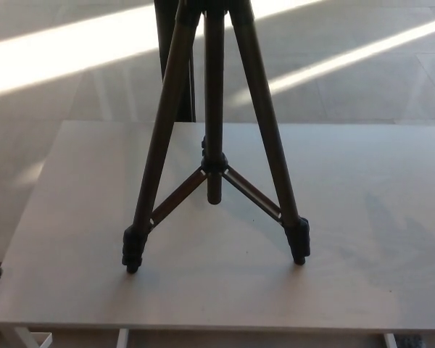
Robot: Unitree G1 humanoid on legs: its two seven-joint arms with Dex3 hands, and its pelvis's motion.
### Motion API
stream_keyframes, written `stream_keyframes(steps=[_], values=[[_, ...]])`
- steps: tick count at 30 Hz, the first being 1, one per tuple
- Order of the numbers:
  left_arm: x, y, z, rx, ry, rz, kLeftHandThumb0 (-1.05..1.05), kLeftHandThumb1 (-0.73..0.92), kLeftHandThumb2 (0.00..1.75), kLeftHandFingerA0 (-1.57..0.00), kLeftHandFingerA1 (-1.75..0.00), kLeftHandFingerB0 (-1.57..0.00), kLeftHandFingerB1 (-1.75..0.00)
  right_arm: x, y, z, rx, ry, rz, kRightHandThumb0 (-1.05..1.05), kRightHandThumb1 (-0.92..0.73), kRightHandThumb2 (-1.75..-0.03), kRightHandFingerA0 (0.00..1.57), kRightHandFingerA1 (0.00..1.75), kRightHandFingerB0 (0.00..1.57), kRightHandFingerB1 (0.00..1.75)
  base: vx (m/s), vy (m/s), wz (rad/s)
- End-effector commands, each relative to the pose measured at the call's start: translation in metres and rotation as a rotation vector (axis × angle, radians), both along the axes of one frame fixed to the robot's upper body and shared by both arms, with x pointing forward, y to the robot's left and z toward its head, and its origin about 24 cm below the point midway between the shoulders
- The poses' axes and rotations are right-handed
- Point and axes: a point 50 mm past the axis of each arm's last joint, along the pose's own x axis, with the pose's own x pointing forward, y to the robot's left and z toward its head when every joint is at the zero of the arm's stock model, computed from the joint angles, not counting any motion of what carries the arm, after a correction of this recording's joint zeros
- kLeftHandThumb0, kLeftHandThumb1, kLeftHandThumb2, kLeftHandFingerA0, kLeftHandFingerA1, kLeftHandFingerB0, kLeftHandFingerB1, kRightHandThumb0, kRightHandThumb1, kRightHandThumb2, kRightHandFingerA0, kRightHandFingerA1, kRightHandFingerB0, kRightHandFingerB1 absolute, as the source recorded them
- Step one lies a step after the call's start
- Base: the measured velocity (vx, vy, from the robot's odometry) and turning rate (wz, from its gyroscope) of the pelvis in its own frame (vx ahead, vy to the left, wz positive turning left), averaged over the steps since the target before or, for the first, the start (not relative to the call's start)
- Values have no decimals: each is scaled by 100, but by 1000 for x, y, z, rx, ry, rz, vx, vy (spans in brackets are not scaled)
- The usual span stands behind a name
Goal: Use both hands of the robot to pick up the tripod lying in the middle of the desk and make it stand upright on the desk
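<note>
A dark tripod (214,145) stands upright on the pale grey desk (362,217). Its two near feet rest on the desk surface at the left (133,250) and the right (299,243). The third leg runs up behind the centre column, and the tripod's top is cut off by the upper edge of the picture. Nothing touches the tripod. Only dark bits of my hands show at the left and right edges of the head view.
The desk's near edge runs along the bottom of the picture. Beyond the far edge lies a tiled floor (72,51) crossed by bright bands of sunlight. White desk legs (29,338) show at the lower left.
</note>
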Motion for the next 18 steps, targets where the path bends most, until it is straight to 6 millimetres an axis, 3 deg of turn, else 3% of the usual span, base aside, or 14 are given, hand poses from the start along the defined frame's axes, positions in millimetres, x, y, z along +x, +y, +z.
stream_keyframes(steps=[1, 2, 3, 5, 6, 9, 10, 12, 13, 14, 15, 16, 17, 18], values=[[-138, 116, 15, -262, -101, 390, -105, 73, 100, 0, -18, 0, -1, -145, -162, 29, 165, -249, -564, -99, -60, -85, 0, 0, 0, 0, 0, 0, 0], [-146, 122, 14, -284, -124, 435, -104, 72, 99, 0, -17, 0, 0, -155, -169, 29, 142, -260, -623, -97, -75, -63, 0, 0, 0, 6, 0, 0, 0], [-169, 143, 1, -319, -164, 576, -105, 74, 105, 0, -23, 0, -5, -184, -185, 31, 153, -303, -786, -105, -65, -100, 0, 18, 0, 5, 0, 0, 0], [-169, 145, 2, -318, -165, 572, -105, 74, 105, 0, -23, 0, -5, -187, -185, 30, 156, -303, -787, -105, -65, -100, 0, 18, 0, 5, 0, 0, 0], [-193, 161, -17, -398, -229, 707, -105, 75, 106, 0, -21, 0, 0, -212, -196, 24, 158, -337, -910, -105, -67, -96, 0, 14, 0, 0, 0, 0, 0], [-227, 166, -49, -477, -204, 888, -100, 65, 100, 0, -20, 0, 0, -239, -205, -2, 117, -360, -1056, -102, -66, -97, 0, 18, 2, 1, 0, 0, 0], [-232, 164, -53, -486, -190, 907, -100, 65, 100, 0, -20, 0, 0, -243, -207, -9, 121, -359, -1075, -102, -66, -97, 0, 18, 2, 1, 0, 0, 0], [-252, 155, -73, -483, -65, 1012, -94, 63, 100, 0, -23, 0, -5, -215, -207, -63, 163, -268, -1179, -104, -68, -99, 0, 12, 0, 0, 0, 0, 0], [-261, 149, -82, -502, -28, 1051, -84, 73, 62, 0, 0, 0, -15, -218, -207, -72, 173, -254, -1224, -103, -65, -95, 0, 7, 10, 0, 0, 0, 0], [-270, 142, -90, -520, 15, 1067, -84, 61, 79, 0, 0, 0, -3, -220, -206, -83, 201, -250, -1263, -101, -64, -94, 0, 12, 4, 0, 0, 0, 0], [-275, 138, -94, -529, 48, 1070, -84, 61, 79, 0, 0, 0, -3, -222, -205, -89, 206, -236, -1278, -101, -64, -94, 0, 12, 4, 0, 0, 0, 0], [-275, 136, -98, -528, 73, 1083, -90, 63, 94, 0, -18, -11, -8, -224, -204, -93, 195, -215, -1289, -104, -68, -99, 0, 15, 0, 0, 0, 0, 0], [-279, 129, -107, -527, 119, 1124, -76, 58, 93, 0, -30, 0, -24, -228, -201, -102, 181, -168, -1324, -105, -69, -102, 0, 12, 8, 3, 0, 0, 0], [-291, 112, -115, -497, 191, 1141, -69, 56, 92, 0, -44, -7, -49, -230, -192, -123, 236, -83, -1346, -105, -72, -110, 0, 19, 0, 4, 0, 0, 0]])
